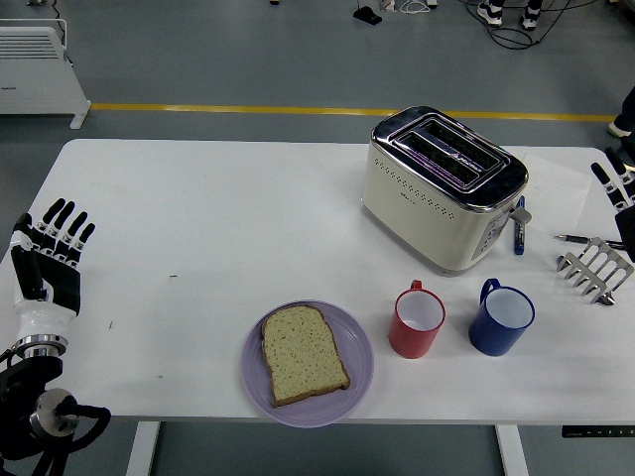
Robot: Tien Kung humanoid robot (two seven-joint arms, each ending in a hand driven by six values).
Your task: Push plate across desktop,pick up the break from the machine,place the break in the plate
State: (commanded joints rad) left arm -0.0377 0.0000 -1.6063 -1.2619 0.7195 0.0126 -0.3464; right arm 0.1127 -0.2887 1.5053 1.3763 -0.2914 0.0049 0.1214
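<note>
A slice of bread [304,354] lies flat on a purple plate [359,337] near the table's front edge. The cream toaster [444,186] stands at the back right with its slots empty. My left hand [46,258] is at the table's left edge, fingers spread, holding nothing. My right hand [618,193] shows only at the right edge of the picture, far from the toaster; a few extended fingers show and nothing is in them.
A red mug [417,320] and a blue mug [501,317] stand right of the plate. A metal toast rack [595,267] and a pen [580,239] lie at the far right. A blue marker [518,233] lies beside the toaster.
</note>
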